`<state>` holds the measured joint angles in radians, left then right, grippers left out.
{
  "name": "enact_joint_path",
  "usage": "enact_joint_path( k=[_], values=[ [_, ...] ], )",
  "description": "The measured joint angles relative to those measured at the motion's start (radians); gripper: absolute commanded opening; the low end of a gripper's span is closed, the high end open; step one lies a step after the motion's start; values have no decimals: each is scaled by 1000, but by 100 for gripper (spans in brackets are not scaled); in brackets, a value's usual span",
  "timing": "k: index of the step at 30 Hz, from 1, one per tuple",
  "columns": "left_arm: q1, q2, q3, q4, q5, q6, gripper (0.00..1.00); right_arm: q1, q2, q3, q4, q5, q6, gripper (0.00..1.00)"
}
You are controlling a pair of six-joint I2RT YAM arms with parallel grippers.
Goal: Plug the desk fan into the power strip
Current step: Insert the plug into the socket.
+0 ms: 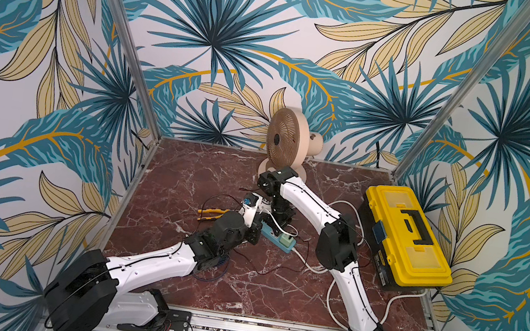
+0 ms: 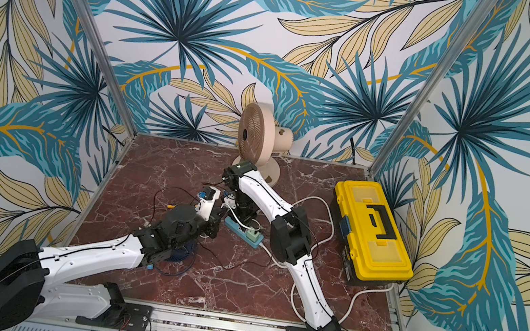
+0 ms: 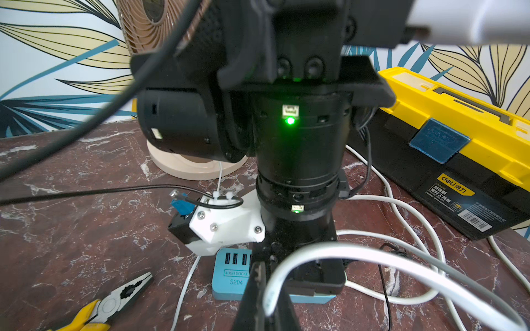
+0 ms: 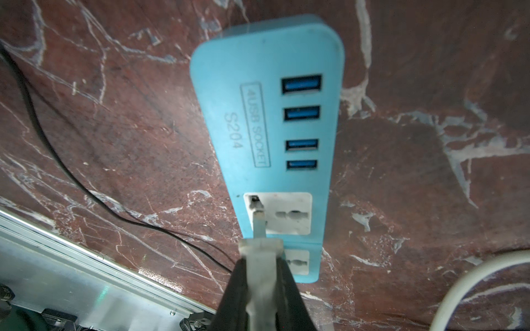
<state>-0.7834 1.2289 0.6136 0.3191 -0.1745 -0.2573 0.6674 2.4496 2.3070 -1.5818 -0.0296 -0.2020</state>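
The beige desk fan (image 1: 287,139) stands at the table's back edge. In the middle lies the light-blue power strip (image 1: 286,248) (image 4: 258,114). My right gripper (image 4: 261,266) points down over it, shut on the fan's white plug (image 4: 262,258). A metal prong (image 4: 258,226) of the plug reaches the nearest white socket face (image 4: 289,213), its tip beside a slot; the plug body stays above the strip. My left gripper (image 3: 271,283) sits just beside the strip's port end and is shut on the white cord (image 3: 329,250), which arches up from its fingers.
A yellow toolbox (image 1: 406,233) stands at the right. Yellow-handled pliers (image 1: 211,214) lie left of the strip, and a blue object (image 2: 180,257) is half hidden under the left arm. Thick white cord (image 1: 331,293) and thin black wires (image 1: 262,271) loop around the right arm.
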Motion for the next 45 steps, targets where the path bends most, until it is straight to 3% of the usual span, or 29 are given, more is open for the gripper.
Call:
enact_joint_path(
  k=[22,32,45],
  values=[
    [0,-2,0,6,0,3,0,65,-16,-19,-9,22,-4,0],
    [0,-2,0,6,0,4,0,67,-16,-19,-10,100,-4,0],
    [0,-8,0,6,0,5,0,75,-16,-21,-2,40,-12,0]
  ],
)
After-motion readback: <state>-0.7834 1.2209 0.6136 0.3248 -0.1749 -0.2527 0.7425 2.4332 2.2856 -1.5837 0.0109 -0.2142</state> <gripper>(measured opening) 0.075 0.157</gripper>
